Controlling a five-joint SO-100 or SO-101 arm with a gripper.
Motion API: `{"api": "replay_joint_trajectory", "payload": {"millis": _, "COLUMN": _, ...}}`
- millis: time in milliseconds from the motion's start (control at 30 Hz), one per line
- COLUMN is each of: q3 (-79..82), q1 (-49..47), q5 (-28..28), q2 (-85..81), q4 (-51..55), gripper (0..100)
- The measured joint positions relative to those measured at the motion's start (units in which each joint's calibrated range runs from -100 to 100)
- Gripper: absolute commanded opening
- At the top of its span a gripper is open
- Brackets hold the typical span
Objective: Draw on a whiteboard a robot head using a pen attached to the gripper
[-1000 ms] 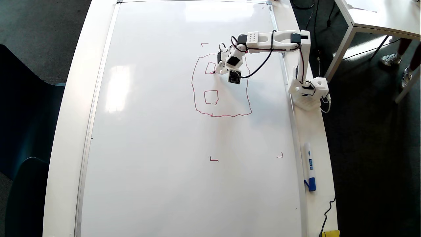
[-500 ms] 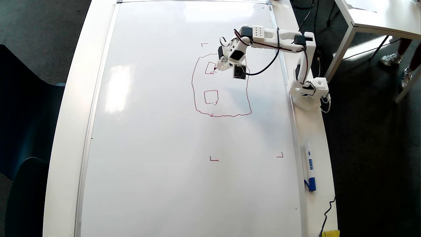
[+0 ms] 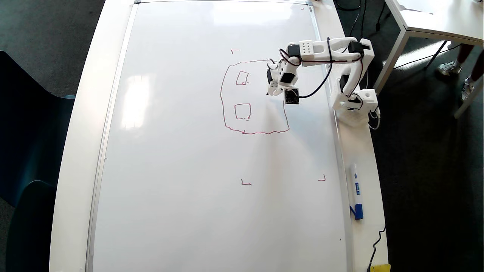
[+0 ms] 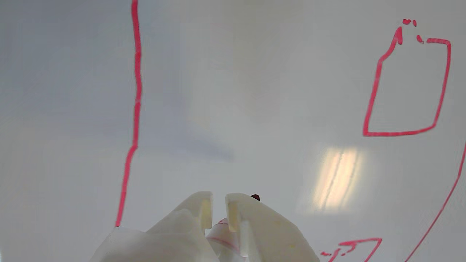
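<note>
Now the hand (image 3: 270, 91) hangs over the whiteboard (image 3: 181, 151) in the upper right of the overhead view, inside the right part of the robot head (image 3: 254, 97). Its 2 white fingers (image 4: 204, 213) stand close together in the wrist view, gripping the pen (image 4: 227, 236), whose white barrel with a red band shows between them at the bottom of the frame. A dark red tip shows just past the right finger; whether it touches the board cannot be told.

So far the robot head is a wobbly red rounded-square outline, center right in the overhead view, with 2 small rectangles inside it along its left side, one above the other. The hand sits to the right of the upper rectangle, apart from it. Small red corner marks (image 3: 245, 183) lie above and below the drawing.

Beside the whiteboard's right edge, the arm's white base (image 3: 355, 104) stands on the counter (image 3: 363, 158). Lower on that same strip lies a white marker with a blue cap (image 3: 356, 192), well apart from the arm. At the upper right corner, part of a second white table (image 3: 435, 22) is visible.
</note>
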Motion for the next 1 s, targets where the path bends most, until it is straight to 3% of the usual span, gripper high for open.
{"api": "replay_joint_trajectory", "payload": {"millis": 1000, "q3": 5.66, "q1": -1.51, "q5": -0.05, "q2": 0.08, "q4": -6.17, "gripper": 1}}
